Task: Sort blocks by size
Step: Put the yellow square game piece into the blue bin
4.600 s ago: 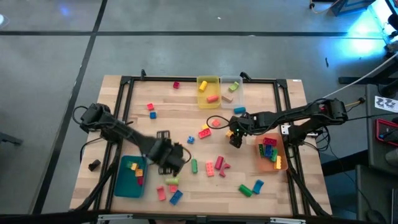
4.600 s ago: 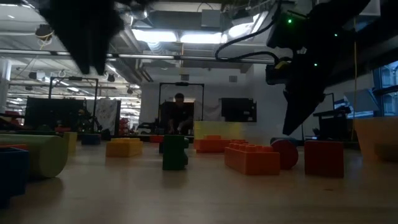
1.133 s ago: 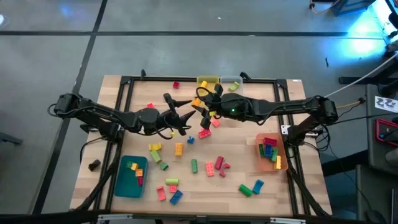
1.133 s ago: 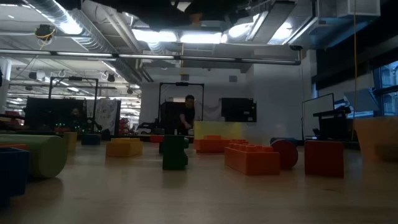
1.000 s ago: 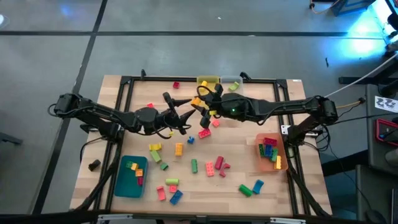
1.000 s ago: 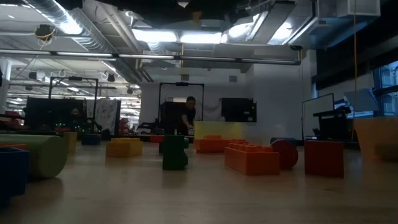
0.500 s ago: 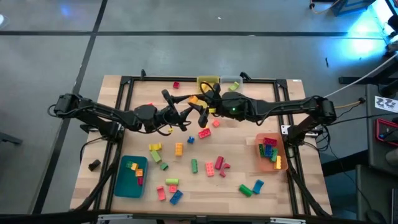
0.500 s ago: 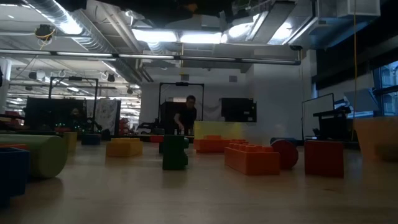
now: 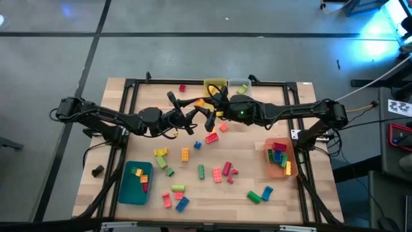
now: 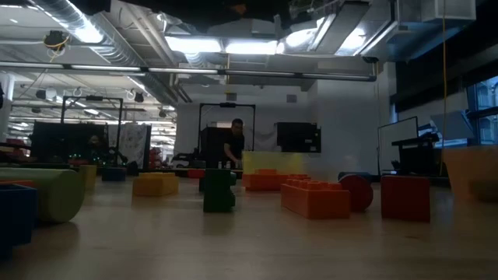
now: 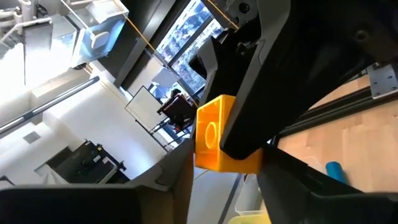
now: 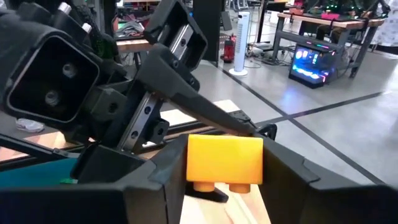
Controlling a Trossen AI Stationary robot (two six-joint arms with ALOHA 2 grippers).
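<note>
- The two arms meet above the far middle of the table (image 9: 145,164), in front of the yellow bin (image 9: 215,86) and the clear bin (image 9: 239,86).
- The right gripper (image 9: 205,106) holds an orange-yellow block (image 9: 200,103) between its two fingers; in the right wrist view the block (image 12: 225,160) sits tight between them, its studs pointing down.
- The left gripper (image 9: 190,118) is just beside this block, and its fingers reach to both sides of it. In the left wrist view the same block (image 11: 216,134) is seen between the other arm's dark fingers. The left jaws are partly apart, but I cannot tell if they already touch the block.
- The other blocks lie on the wood: a red one (image 9: 211,138) and a pink one (image 9: 223,127) just under the grippers, a yellow one (image 9: 185,154), a green one (image 9: 201,171) and several more nearer the front edge.
- The teal bin (image 9: 135,182) at the front left holds a few small blocks.
- The orange bin (image 9: 280,158) at the right holds a pile of mixed blocks.
- In the low view the dark grippers show only at the top edge; a person (image 10: 233,147) stands far behind in the room.
</note>
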